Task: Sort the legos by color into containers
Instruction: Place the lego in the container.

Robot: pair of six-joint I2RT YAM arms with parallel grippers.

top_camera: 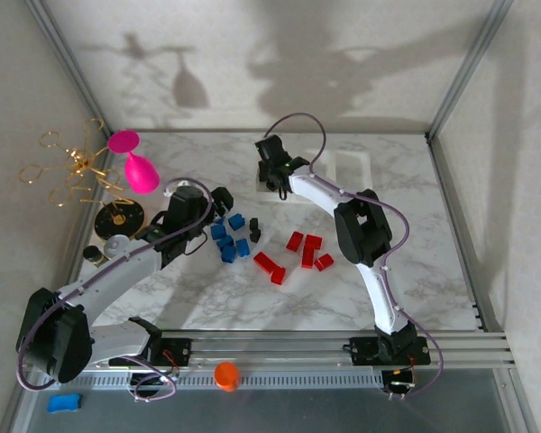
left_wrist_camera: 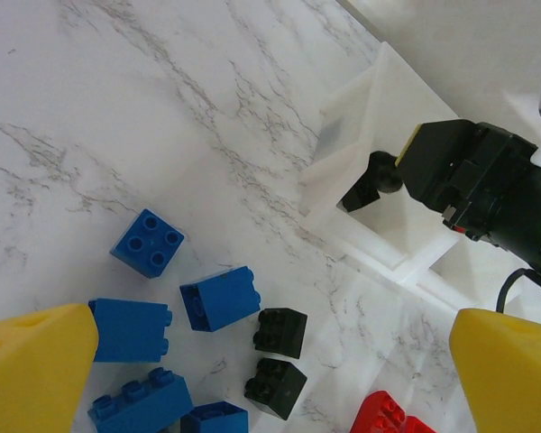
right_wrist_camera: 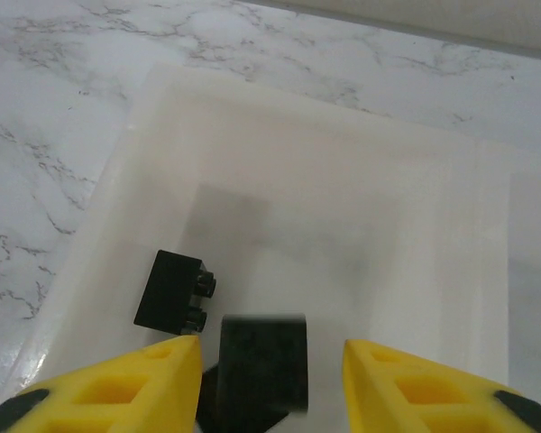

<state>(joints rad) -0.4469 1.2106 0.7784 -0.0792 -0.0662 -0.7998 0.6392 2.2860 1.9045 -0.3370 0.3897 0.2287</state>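
Yellow fingertips (right_wrist_camera: 117, 392) of the right gripper (right_wrist_camera: 270, 383) frame the bottom of its wrist view, spread apart. Between them, touching neither pad, is a blurred black brick (right_wrist_camera: 261, 356), above the floor of the tray (right_wrist_camera: 343, 135).

On the marble table (top_camera: 415, 262), the clear tray (top_camera: 356, 162) lies at the far side, its three compartments in a row. The right gripper (top_camera: 272, 180) hangs over the leftmost one as the top camera sees it. A second black brick (right_wrist_camera: 171, 290) lies on its side in that compartment (studs pointing toward the blurred one), close to the left wall.

The left gripper (top_camera: 218, 203) hovers over the loose pile, its jaws wide open — the two yellow pads sit at opposite lower corners of its wrist view. Below the gap, on the marble, lie two black bricks (left_wrist_camera: 281, 331), one just beside the other. The blue bricks (top_camera: 230, 239) cluster to their left, the red bricks (top_camera: 302, 253) well to the right, nearer the right arm.
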